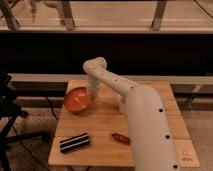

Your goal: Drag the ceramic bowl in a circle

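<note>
No readable text. End effector at ceramic bowl rim.
</note>
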### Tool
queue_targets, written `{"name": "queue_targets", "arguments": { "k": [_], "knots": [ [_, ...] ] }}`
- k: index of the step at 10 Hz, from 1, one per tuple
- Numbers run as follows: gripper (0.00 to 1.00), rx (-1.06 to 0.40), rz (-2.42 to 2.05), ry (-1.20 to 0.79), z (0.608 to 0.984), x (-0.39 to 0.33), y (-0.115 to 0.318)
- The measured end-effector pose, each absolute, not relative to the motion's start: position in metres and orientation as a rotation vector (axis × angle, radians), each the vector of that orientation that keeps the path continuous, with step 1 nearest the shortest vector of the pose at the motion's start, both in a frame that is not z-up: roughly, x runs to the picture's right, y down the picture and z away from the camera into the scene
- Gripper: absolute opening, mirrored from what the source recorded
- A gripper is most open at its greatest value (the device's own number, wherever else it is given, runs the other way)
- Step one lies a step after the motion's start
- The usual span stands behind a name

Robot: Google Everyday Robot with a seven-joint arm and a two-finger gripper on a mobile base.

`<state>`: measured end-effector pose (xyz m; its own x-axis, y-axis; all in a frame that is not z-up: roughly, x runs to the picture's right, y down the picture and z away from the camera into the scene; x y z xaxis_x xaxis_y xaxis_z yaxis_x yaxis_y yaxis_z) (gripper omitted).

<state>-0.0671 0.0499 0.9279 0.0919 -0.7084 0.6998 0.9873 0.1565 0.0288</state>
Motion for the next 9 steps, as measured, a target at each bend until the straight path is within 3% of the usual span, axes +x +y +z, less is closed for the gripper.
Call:
{"name": "queue_targets", "arguments": {
  "k": [5, 9],
  "knots": [
    [0.02, -0.548, -1.165, -0.507, 0.931, 0.020, 0.029],
    [0.02, -0.566, -1.093, -0.447, 0.902, 0.069, 0.045]
  ]
}}
